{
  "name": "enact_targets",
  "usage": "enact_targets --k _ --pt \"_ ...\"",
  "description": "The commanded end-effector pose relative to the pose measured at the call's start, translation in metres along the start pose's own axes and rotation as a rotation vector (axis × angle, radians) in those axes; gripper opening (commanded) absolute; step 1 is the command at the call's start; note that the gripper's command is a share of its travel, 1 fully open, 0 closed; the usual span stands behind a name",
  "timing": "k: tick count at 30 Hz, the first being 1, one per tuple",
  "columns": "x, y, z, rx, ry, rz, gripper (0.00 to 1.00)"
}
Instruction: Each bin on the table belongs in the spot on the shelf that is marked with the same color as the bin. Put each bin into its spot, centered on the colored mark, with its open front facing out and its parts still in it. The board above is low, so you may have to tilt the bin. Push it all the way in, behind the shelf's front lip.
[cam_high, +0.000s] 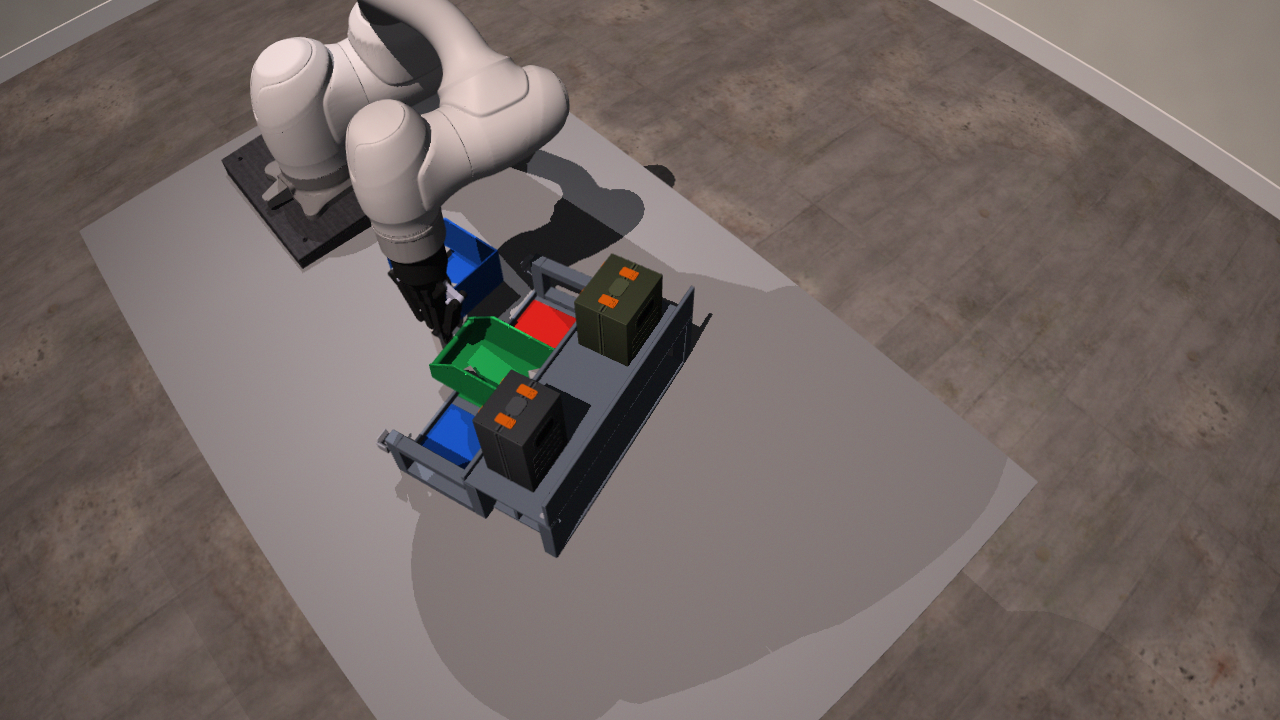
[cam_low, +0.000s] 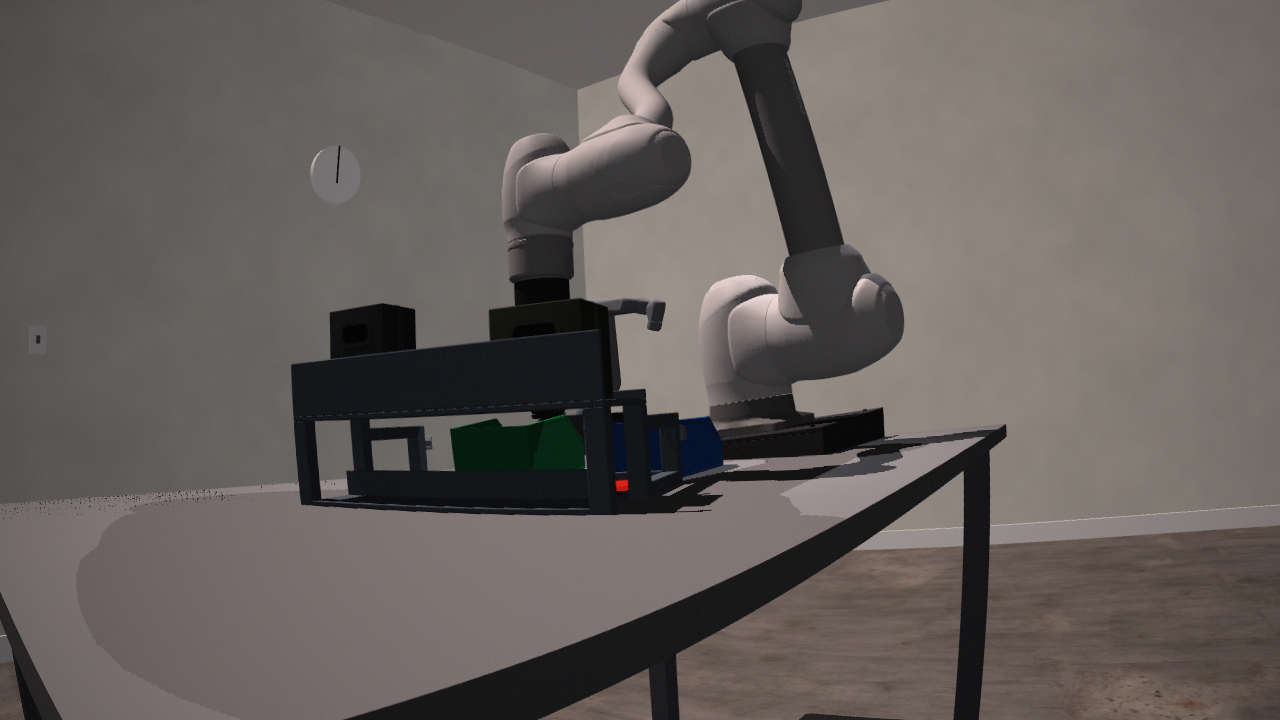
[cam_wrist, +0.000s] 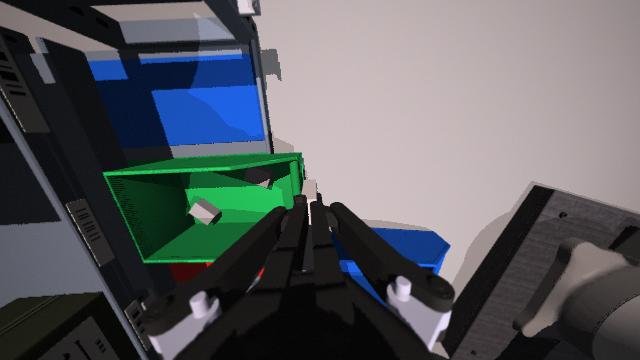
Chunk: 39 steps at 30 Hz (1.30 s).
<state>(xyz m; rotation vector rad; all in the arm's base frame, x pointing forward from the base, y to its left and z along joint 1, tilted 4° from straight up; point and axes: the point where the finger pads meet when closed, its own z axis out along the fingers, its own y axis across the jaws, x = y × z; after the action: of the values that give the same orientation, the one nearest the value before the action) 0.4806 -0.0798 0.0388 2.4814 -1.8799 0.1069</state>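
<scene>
On the grey tabletop (cam_high: 805, 429) (cam_low: 358, 608) (cam_wrist: 450, 100), our claw (cam_high: 450, 335) (cam_wrist: 310, 189), closed and empty, should push the green bin (cam_high: 478, 385) (cam_low: 501, 447) (cam_wrist: 170, 252) straight, gently inward.

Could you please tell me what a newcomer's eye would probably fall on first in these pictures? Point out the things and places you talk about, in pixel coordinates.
Probably the bright green bin (cam_high: 487, 358) (cam_low: 514, 447) (cam_wrist: 240, 200), set on the shelf (cam_high: 581, 376) (cam_low: 447, 380) between a red mark (cam_high: 544, 324) (cam_low: 622, 485) (cam_wrist: 187, 272) and a blue mark (cam_high: 452, 433) (cam_wrist: 215, 115). Next might come the large pale arm reaching over the table, its closed jaws beside that bin. Two dark cases with orange patches, one olive (cam_high: 617, 308) and one charcoal (cam_high: 519, 429), also stand out on the upper board.
</scene>
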Motion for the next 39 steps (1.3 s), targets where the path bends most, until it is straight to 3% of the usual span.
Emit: enact_targets --k 1,39 --pt "0.000 -0.001 0.000 0.000 0.000 0.000 0.10" --pt "0.000 -0.024 0.000 0.000 0.000 0.000 0.10"
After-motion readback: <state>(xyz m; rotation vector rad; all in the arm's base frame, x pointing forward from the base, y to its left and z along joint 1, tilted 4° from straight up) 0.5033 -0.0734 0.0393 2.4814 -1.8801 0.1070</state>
